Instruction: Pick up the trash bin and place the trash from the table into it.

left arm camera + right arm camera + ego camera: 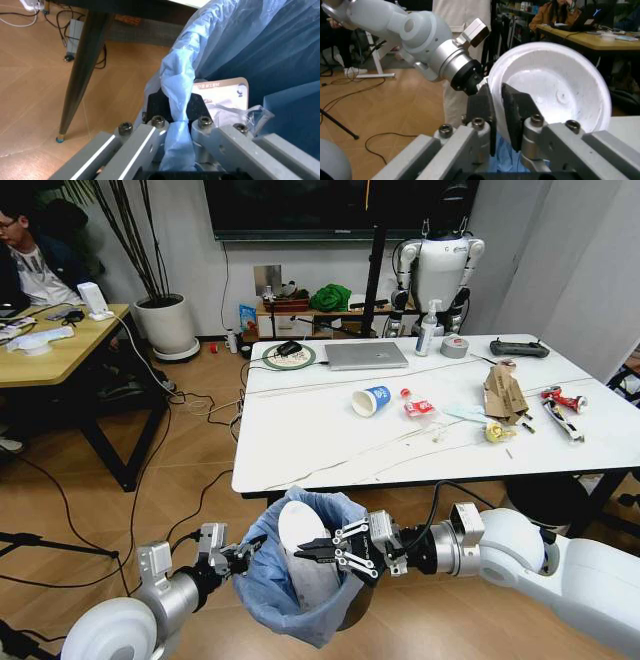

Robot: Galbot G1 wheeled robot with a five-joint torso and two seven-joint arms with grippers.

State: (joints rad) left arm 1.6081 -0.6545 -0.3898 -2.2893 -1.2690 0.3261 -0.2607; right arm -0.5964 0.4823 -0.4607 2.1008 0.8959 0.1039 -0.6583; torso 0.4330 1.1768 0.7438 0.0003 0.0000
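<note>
1. While the table (pixel 330 445) fills the middle and right of the head frame, we see most of the trash still on its right half: a cup (pixel 372 399) on its side, a red-white pack (pixel 419 408) just right of it, torn cardboard (pixel 504 393) farther right, and a yellow scrap (pixel 497 432) below the cardboard.
2. At bottom centre, below the table's near edge, we find the bin (pixel 300 595) with its blue bag (pixel 260 52), held by our left gripper.
3. Over the bin's mouth stands a white bowl (pixel 555 84), upright on its edge.
4. Our right gripper (pixel 318 548) reaches in from the lower right; we see its fingers (pixel 517 107) clamped on the bowl's rim, one either side.
5. Our left gripper (pixel 247 553) comes from the lower left; its jaws pinch the bag's bunched rim, which runs up between them.
6. Inside the bin, in the left wrist frame, we make out a flat white packet (pixel 220 93) and a clear wrapper (pixel 252 114).
</note>
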